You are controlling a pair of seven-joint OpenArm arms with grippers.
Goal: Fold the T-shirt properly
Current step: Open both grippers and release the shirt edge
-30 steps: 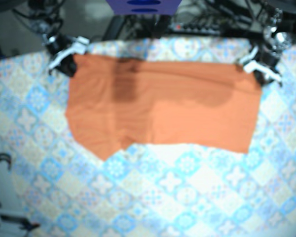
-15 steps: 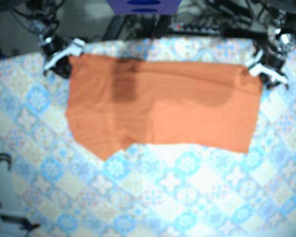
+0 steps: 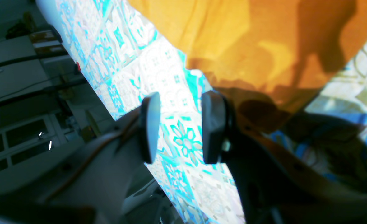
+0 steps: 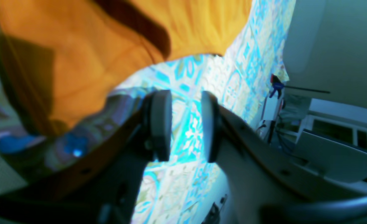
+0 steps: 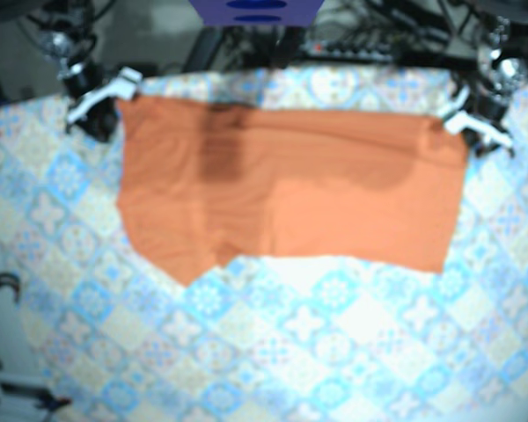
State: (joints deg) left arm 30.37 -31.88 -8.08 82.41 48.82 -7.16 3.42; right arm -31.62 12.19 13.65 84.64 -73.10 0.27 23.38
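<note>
The table [image 5: 317, 352], patterned in blue tiles, is carrying the orange T-shirt [image 5: 290, 185], which is lying flat along the edge nearest the arms. The left gripper [image 3: 180, 127] is hanging released, grasping nothing, just beside one T-shirt corner. The right gripper [image 4: 185, 124] is hanging equally released beside the opposite corner.

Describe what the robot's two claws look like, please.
The left claw has two flat, rounded grey pads on curved fingers, both dark. The right claw has the same pads, and its fingers look darker in its wrist view. From above, both claws show white shells against black arm parts.
</note>
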